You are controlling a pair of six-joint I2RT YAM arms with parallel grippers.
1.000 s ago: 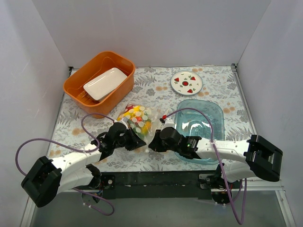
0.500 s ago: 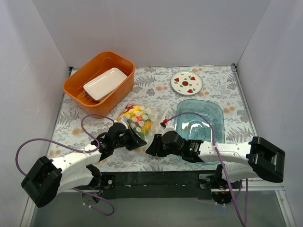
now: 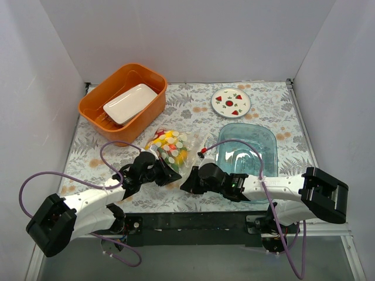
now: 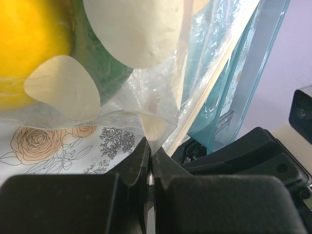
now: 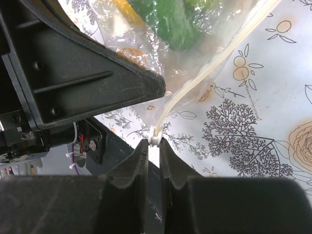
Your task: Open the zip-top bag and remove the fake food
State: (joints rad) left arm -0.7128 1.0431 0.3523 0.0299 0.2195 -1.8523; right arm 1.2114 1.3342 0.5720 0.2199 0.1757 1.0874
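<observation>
The zip-top bag, clear with white dots, lies on the floral table between my two grippers. Fake food shows inside it: a yellow piece and a green piece. My left gripper is shut on a bottom fold of the bag's plastic, seen in the left wrist view. My right gripper is shut on the bag's small white zip slider, seen in the right wrist view. The zip strip runs up and right from the slider.
An orange bin holding a white rectangular dish stands at the back left. A round plate printed with strawberries lies at the back right. A clear blue tray sits right of the bag, partly under my right arm.
My right gripper has moved a little left and toward the near edge, drawing the zip slider with it. The left gripper has held still on the bag.
</observation>
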